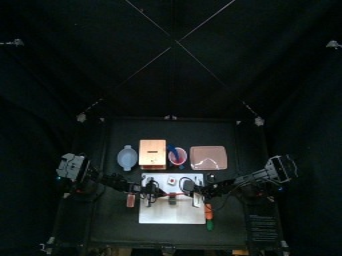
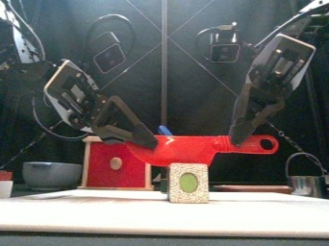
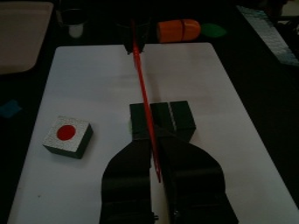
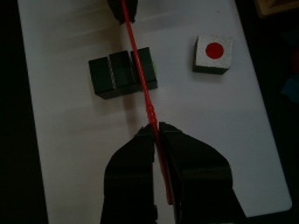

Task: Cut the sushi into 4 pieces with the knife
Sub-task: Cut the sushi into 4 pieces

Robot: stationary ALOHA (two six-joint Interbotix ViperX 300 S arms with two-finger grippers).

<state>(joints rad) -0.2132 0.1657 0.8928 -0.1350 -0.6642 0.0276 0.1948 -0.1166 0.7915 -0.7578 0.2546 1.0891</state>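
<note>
Left end effector (image 3: 158,150) and right end effector (image 4: 159,131), each clamped shut on one end of the red knife (image 2: 199,147), hold it level across the dark green sushi roll (image 3: 176,118) on the white cutting board (image 3: 228,96). One cut piece (image 3: 68,137) lies apart from the roll. Recommended technique: align the blade with a seam between blocks, keep both ends level, and press straight down.

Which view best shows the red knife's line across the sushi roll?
Right wrist view: looking down, the red knife crosses the sushi roll. Left wrist is similar; front shows it side-on; top shows it tiny.
</note>
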